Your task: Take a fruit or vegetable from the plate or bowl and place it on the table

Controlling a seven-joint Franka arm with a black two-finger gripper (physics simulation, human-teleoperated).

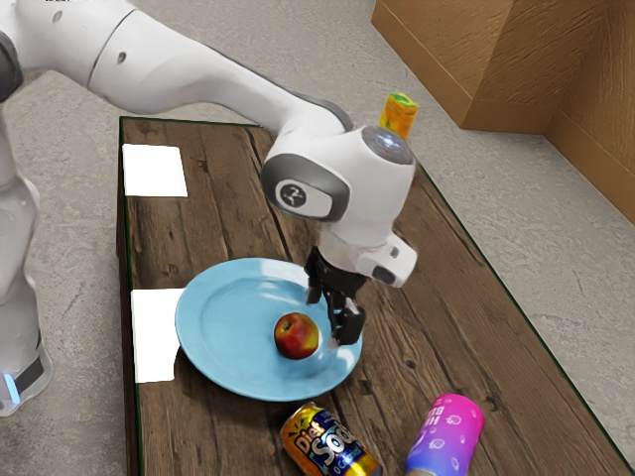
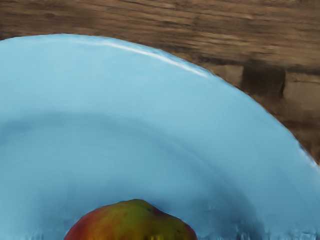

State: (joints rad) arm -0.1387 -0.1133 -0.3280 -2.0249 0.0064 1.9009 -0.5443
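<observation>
Apple (image 1: pixel 296 336), likely firm and slick, sits at eight o'clock from your spread-fingered gripper (image 1: pixel 331 318) in the exterior view; clasp it mid-height.

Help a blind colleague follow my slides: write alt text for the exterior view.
A white robot arm reaches down, its black gripper open beside a red-and-yellow fruit on a blue plate. A Diet Soda can and a pink-and-purple can are on the wooden table near the plate.
</observation>
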